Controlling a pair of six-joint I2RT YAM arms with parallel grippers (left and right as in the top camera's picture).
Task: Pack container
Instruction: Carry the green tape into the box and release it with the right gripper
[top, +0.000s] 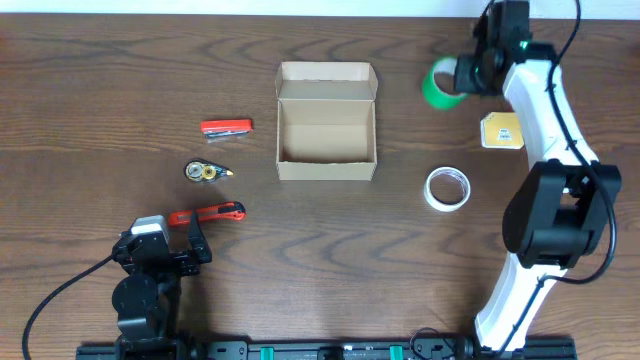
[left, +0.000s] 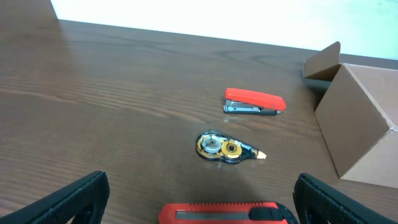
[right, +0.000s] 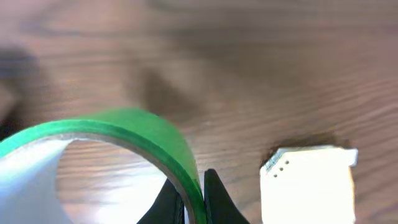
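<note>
The container (top: 326, 135), a tan cardboard box with its flap lid open, stands mid-table and its corner shows in the left wrist view (left: 364, 118). My right gripper (right: 191, 199) is shut on the wall of the green tape roll (right: 124, 140), one finger inside the ring and one outside; from overhead the green tape roll (top: 438, 84) is at the back right under the right gripper (top: 468, 76). My left gripper (left: 199, 202) stands wide open at the front left, over the red box cutter (left: 224, 213).
A red stapler (top: 226, 126), a small correction-tape dispenser (top: 206, 172) and the red box cutter (top: 207, 212) lie left of the box. A white tape roll (top: 447, 188) and a yellow-white pad (top: 501, 131) lie on the right.
</note>
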